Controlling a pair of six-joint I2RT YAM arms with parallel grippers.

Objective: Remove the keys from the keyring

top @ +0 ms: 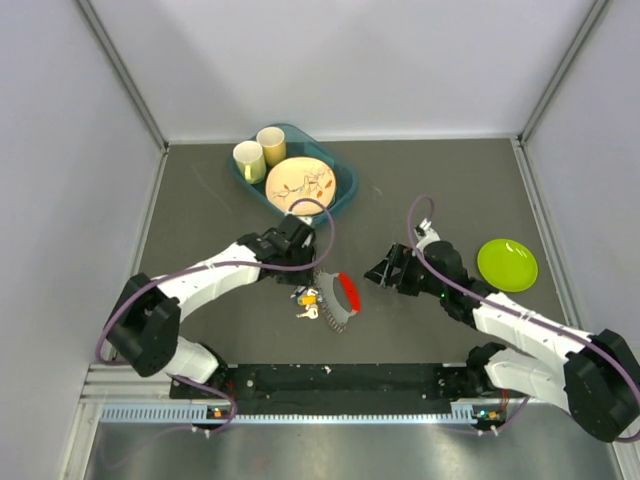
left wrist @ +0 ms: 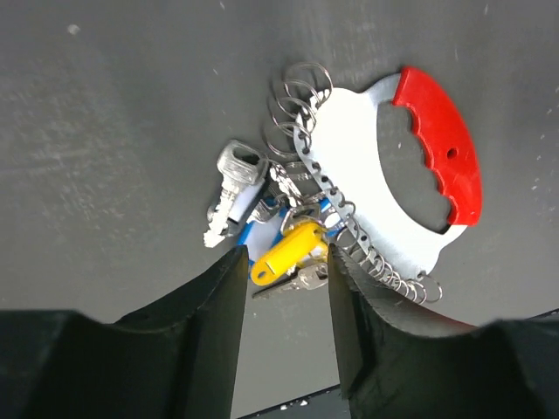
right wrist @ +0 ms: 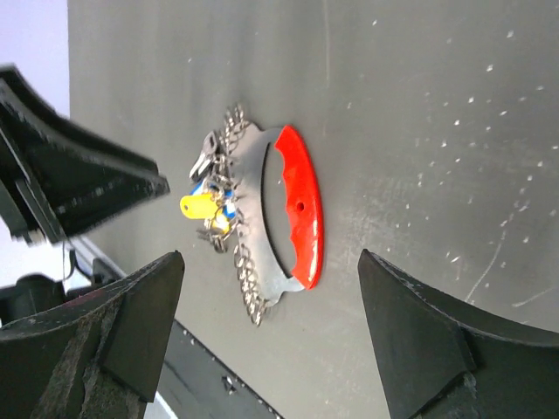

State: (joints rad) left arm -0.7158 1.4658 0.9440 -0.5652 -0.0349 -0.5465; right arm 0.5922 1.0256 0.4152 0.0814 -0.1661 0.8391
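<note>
The keyring point(top: 345, 295) lies flat on the dark table: a red crescent grip point(left wrist: 441, 144) on a curved metal blade point(left wrist: 367, 183) with several small rings point(left wrist: 297, 96) along its edge. The keys point(top: 306, 300) bunch at its left side: a yellow-headed one point(left wrist: 288, 251), a silver one point(left wrist: 234, 179) and a blue one point(left wrist: 253, 231). My left gripper point(left wrist: 286, 266) is open and hovers just over the yellow key, its tips either side of it. My right gripper point(right wrist: 271, 262) is wide open to the right of the red grip point(right wrist: 301, 209), holding nothing.
A teal tray point(top: 340, 190) at the back holds two cups point(top: 260, 150) and a patterned plate point(top: 300, 180). A lime-green plate point(top: 507, 265) sits at the right. The table's front rail point(top: 330, 380) runs just below the keyring.
</note>
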